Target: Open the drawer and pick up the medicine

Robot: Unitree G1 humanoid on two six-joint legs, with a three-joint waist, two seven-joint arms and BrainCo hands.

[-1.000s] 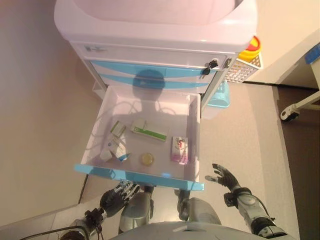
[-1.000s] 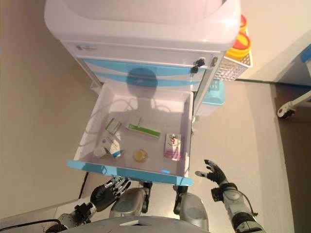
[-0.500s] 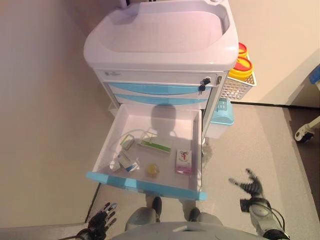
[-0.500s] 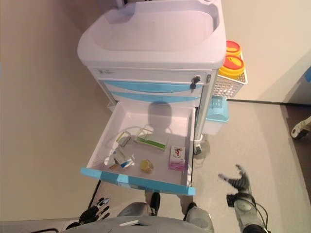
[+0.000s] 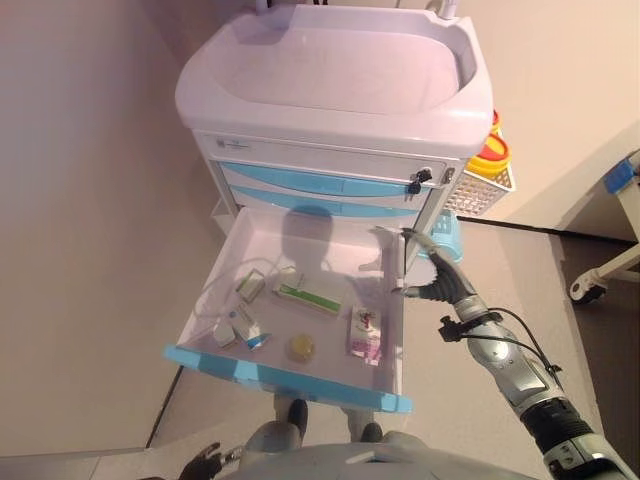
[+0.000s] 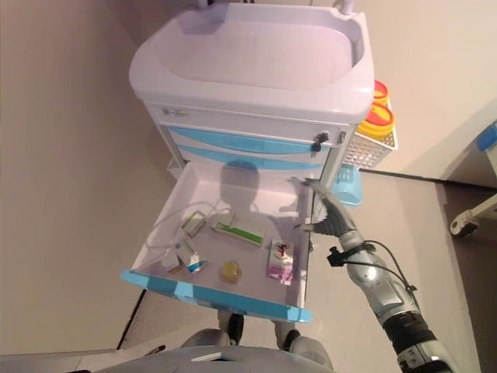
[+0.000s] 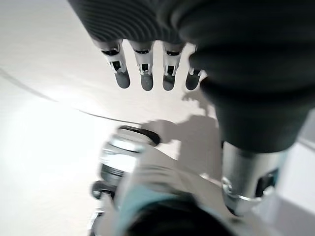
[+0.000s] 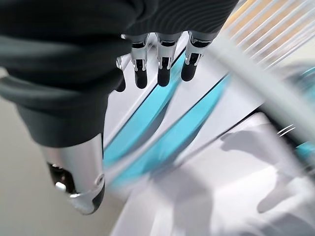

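Beige floor surrounds a white medical cart (image 5: 330,75) with two shut blue-fronted drawers above one open drawer (image 5: 385,260) pulled toward the robot. Since the earlier frame, the right hand (image 5: 440,278) has risen from low at the near right to the drawer's right wall, fingers spread and holding nothing. The left hand (image 7: 147,73) has dropped almost out of the head views; its wrist view shows relaxed, straight fingers over the floor. Inside the drawer lie six medicine items: pink box (image 5: 364,333), long green box (image 5: 308,298), small green box (image 5: 250,286), blue-and-white box (image 5: 243,326), small white item, round yellow tin (image 5: 299,347).
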